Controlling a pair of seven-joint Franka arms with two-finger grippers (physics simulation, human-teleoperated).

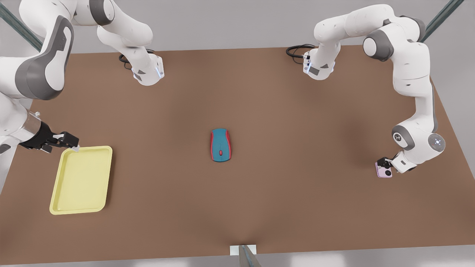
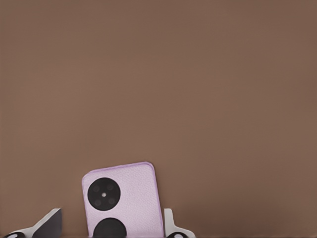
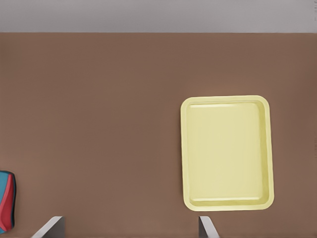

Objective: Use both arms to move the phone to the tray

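**Left gripper brackets pink phone at table's edge as right arm waits by the tray**

Two pale fingertips [image 2: 168, 220] of the left gripper [image 2: 111, 225] stand spread on either side of the phone [image 2: 124, 198]. One sits just beside the phone's edge and the other stands clear, so the fingers are parted and not clenched on it. The phone lies flat on the brown table [image 2: 158, 74], its pink back up, with two black camera circles stacked near one side.

In the front view the same phone [image 1: 384, 170] rests near the table's edge on the front view's right, directly under the left gripper [image 1: 384, 164], whose white arm [image 1: 415, 100] bends down over it from the far right corner.

Across the table, the right gripper [image 1: 70, 142] hovers at the far corner of the yellow tray [image 1: 81, 180] on the front view's left, its black body angled toward the rim. The right wrist view shows its fingertips [image 3: 49, 228] set wide apart and holding nothing, with the tray [image 3: 227, 101] lying flat on the table ahead of them and nothing in it. That arm [image 1: 41, 70] waits.

A teal-and-red computer mouse [image 1: 220, 144] sits near the middle of the table [image 1: 297, 122], between phone and tray and well apart from both. Its edge [image 3: 7, 201] also shows in the right wrist view.
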